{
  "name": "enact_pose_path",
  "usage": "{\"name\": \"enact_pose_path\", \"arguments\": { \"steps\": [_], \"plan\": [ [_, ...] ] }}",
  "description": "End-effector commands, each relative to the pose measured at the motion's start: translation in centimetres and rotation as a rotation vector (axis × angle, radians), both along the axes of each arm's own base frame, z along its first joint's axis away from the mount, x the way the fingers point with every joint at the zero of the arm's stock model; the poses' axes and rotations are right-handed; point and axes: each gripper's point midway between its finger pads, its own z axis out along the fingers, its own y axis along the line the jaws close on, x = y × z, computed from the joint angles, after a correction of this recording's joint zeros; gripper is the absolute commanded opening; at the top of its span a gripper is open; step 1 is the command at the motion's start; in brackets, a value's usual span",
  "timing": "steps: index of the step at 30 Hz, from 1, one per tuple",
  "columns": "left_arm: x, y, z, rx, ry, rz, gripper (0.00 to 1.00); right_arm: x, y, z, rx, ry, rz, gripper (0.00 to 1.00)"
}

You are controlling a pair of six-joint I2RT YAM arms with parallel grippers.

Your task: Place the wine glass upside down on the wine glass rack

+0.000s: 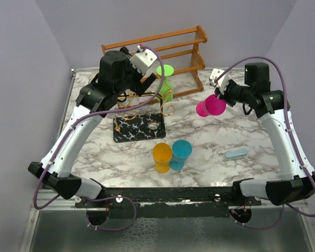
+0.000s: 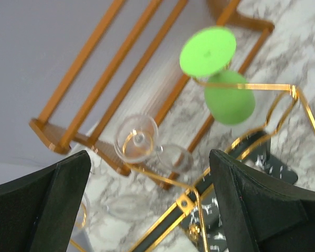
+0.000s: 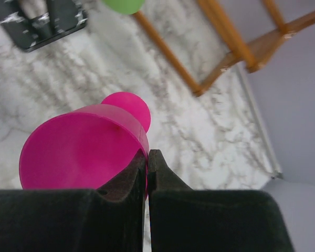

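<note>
I am holding the magenta wine glass [image 3: 79, 152] in my right gripper [image 3: 147, 155], jaws pinched tight on the wall of its bowl at the rim, with the foot showing beyond the bowl. It is hanging in the air to the right of the wine glass rack [image 1: 132, 129], well apart from it, above the marble table [image 1: 226, 134]. My left gripper [image 2: 149, 157] is hovering over the far side of the rack, fingers spread wide with nothing between them. Below it a clear glass [image 2: 136, 137] is hanging foot-up in a gold loop. A green glass [image 2: 228, 100] is hanging the same way further right, and the wooden shelf [image 2: 50, 135] is behind both.

I judge I am in the carrying step: the magenta glass is gripped but not yet at the rack. Next I am needing to bring it leftward to my left gripper and hand it over without knocking the green glass, which is nearest my path. My left arm is open and ready to take the magenta glass.
</note>
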Motion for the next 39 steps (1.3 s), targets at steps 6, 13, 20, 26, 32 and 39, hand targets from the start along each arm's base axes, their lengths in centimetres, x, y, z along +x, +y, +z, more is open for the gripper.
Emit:
{"name": "enact_pose_path", "arguments": {
  "steps": [6, 13, 20, 26, 32, 39],
  "plan": [
    [3.0, -6.0, 8.8, -0.369, -0.041, -0.086, 0.96, 7.1, -0.8, 15.7, 0.248, -0.402, -0.273, 0.01],
    [4.8, -8.4, 11.1, -0.644, 0.038, -0.107, 0.89, 7.4, 0.9, 22.2, 0.472, -0.458, -0.264, 0.01],
    [6.2, -10.0, 9.9, -0.841, 0.232, -0.191, 0.85, 6.5, 2.5, 24.9, 0.633, -0.413, -0.226, 0.01],
    [5.5, -9.6, 10.0, -0.99, 0.379, -0.32, 0.84, 5.0, 4.8, 24.2, 0.697, -0.304, -0.117, 0.01],
    [3.8, -10.7, 9.3, -1.039, 0.483, -0.427, 0.81, 3.4, 6.8, 23.9, 0.718, -0.229, 0.017, 0.01],
    [3.4, -10.7, 7.9, -1.029, 0.518, -0.406, 0.76, 3.4, 7.2, 23.7, 0.718, -0.206, 0.045, 0.01]
  ]
}}
